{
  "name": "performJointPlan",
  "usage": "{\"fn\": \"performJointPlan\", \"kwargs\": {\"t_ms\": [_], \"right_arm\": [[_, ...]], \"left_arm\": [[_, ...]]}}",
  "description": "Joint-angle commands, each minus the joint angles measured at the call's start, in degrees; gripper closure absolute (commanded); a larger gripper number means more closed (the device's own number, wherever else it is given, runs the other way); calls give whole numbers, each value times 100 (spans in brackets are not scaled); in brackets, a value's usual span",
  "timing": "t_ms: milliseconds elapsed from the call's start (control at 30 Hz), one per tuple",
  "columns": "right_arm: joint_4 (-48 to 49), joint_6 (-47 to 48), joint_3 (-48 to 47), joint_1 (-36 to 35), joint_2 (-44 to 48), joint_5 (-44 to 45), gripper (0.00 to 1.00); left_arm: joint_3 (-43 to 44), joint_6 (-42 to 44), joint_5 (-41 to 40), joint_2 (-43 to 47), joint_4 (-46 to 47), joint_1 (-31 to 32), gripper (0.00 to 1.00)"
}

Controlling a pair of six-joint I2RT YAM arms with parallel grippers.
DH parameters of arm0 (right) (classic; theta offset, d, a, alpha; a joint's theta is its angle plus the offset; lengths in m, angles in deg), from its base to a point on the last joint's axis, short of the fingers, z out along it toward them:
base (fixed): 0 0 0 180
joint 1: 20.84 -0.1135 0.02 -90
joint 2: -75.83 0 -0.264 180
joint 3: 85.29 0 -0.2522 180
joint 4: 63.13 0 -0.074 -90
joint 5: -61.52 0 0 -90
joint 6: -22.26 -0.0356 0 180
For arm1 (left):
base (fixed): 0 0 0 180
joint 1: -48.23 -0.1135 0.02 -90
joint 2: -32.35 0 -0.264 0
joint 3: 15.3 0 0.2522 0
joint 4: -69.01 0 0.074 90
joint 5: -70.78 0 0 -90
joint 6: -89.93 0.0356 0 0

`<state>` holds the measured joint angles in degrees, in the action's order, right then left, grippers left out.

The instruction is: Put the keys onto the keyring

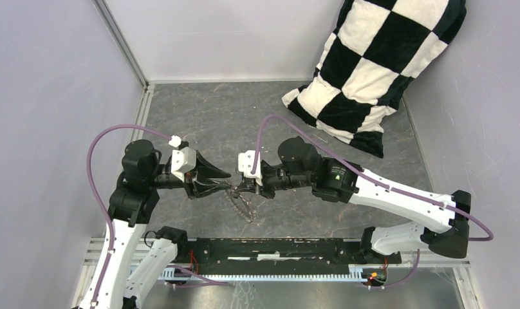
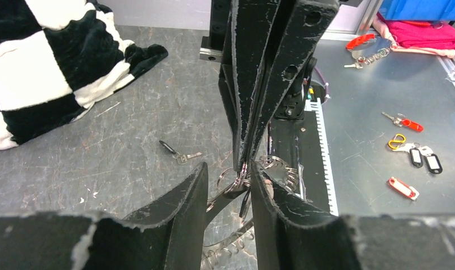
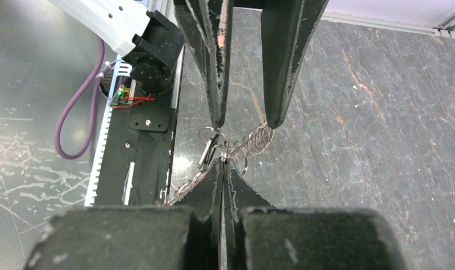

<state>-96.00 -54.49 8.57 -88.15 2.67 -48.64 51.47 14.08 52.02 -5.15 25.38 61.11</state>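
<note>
The keyring hangs between the two arms above the table, a loop of wire strung with small rings. My right gripper is shut on the ring's wire at its top, as the left wrist view also shows. Opposite it, my left gripper stands open, one finger on each side of the ring and of the right fingertips. In the right wrist view the left gripper's tips reach down to the rings. One small black-headed key lies loose on the table beyond.
A black-and-white checkered cushion leans in the far right corner. The black base rail runs along the near edge. Off the table lie coloured key tags and a pink cloth.
</note>
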Motion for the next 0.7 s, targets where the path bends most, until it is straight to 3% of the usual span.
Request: {"fn": "performJointPlan", "kwargs": {"t_ms": [0,333,667], "right_arm": [[132,116,-414,-118,21,175,100],[-124,172,-780,-273,-197,277,100],[77,156,-712,-271,-32,161,100]], "left_arm": [[4,-391,-50,21,235,4,60],[-110,-473,180,122,227,4,59],[150,1288,-76,77,-1183,4,61]]}}
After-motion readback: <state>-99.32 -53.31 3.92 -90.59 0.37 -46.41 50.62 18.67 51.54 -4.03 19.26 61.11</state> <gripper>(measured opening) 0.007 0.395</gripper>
